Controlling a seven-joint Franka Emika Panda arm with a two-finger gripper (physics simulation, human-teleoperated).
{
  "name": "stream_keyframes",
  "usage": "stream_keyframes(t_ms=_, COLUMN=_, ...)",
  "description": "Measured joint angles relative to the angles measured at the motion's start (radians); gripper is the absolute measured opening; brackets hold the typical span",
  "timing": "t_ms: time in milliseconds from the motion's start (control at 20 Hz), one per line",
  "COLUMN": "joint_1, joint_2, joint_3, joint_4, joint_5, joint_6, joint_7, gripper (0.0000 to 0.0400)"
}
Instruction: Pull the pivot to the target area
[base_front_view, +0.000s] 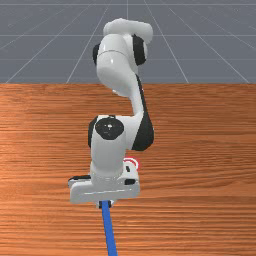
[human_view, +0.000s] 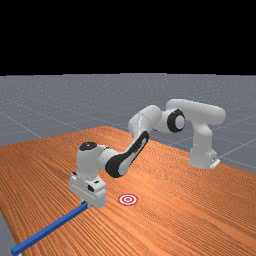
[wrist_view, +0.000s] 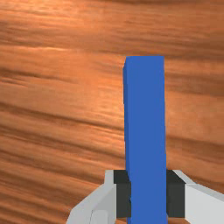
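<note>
At the lower part of the front view, my gripper (base_front_view: 105, 204) is at the near end of a long blue bar (base_front_view: 109, 232), which runs from it to the picture's bottom edge. The far view has the gripper (human_view: 88, 204) low over the table, with the bar (human_view: 50, 229) slanting toward the lower left corner. In the wrist view the gripper (wrist_view: 148, 194) is shut on the bar (wrist_view: 145, 118), a dark pad against each side, and the bar's end extends past the fingers. The red-and-white target (human_view: 128, 200) lies to the far view's right of the hand; in the front view the hand partly hides the target (base_front_view: 132, 162).
The wooden table (base_front_view: 200, 150) spreads around the arm. In the far view, the bar's outer end reaches the table's edge at the lower left. The arm's base (human_view: 202, 155) stands at the far view's right.
</note>
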Motion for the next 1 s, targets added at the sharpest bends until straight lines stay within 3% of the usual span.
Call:
stream_keyframes(t_ms=250, joint_1=0.033, joint_2=-0.022, joint_3=0.006, joint_4=-0.044, joint_5=-0.011, joint_6=0.019, joint_7=0.007, gripper=0.0095)
stream_keyframes(t_ms=400, joint_1=0.016, joint_2=-0.101, joint_3=0.006, joint_4=-0.208, joint_5=-0.032, joint_6=0.145, joint_7=0.018, gripper=0.0097)
stream_keyframes(t_ms=550, joint_1=-0.009, joint_2=-0.242, joint_3=-0.007, joint_4=-0.484, joint_5=-0.064, joint_6=0.309, joint_7=0.075, gripper=0.0095)
stream_keyframes(t_ms=600, joint_1=-0.012, joint_2=-0.27, joint_3=-0.006, joint_4=-0.519, joint_5=-0.044, joint_6=0.255, joint_7=0.108, gripper=0.0096)
stream_keyframes(t_ms=650, joint_1=-0.016, joint_2=-0.308, joint_3=-0.011, joint_4=-0.59, joint_5=-0.047, joint_6=0.286, joint_7=0.134, gripper=0.0096)
stream_keyframes(t_ms=1000, joint_1=0.083, joint_2=-0.3, joint_3=-0.016, joint_4=-0.571, joint_5=-0.049, joint_6=0.258, joint_7=0.259, gripper=0.0096)
